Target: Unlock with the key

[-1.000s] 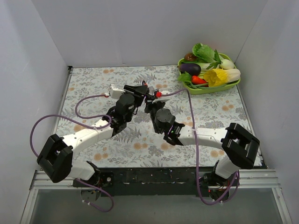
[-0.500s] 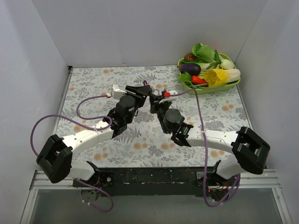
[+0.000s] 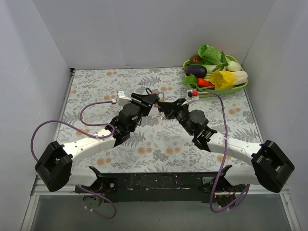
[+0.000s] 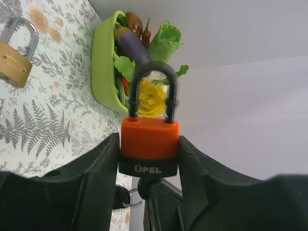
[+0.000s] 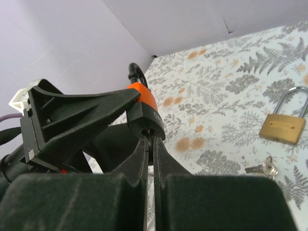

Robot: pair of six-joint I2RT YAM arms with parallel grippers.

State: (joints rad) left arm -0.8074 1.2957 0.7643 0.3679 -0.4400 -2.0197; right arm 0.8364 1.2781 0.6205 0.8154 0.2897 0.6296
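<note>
Mid-table, toward the back: both arms meet above the floral table [image 3: 96, 86]. The orange padlock [image 4: 149, 138] is off the surface, held in the air between them.

Left gripper [image 3: 150, 99] – clamped on the padlock body by its two narrow sides, black base and keyhole facing the other arm. Shackle has popped up, its notches showing above the body: released.

Right gripper [image 5: 150, 140] – fingers nearly together, only a thin slit between them, tips touching the padlock's base at the keyhole. The key is hidden there. Judging by the slit and a ring hanging under the lock in the left wrist view, I take it to be pinched in those fingers and at or in the keyway. How deep it sits cannot be told.

Also present: a brass padlock [image 5: 281, 126] and spare keys [image 5: 262, 168] lying on the table, and a green tray [image 3: 243, 86] of vegetables at the far right corner.

Risks from here:
- The left pads grip only narrow edges, so twisting torque may spin the body with the key.
- The flat key may slip in the right pads.
- If wrist axis and keyway are not in line, the turn pries sideways and could pull the lock free.
</note>
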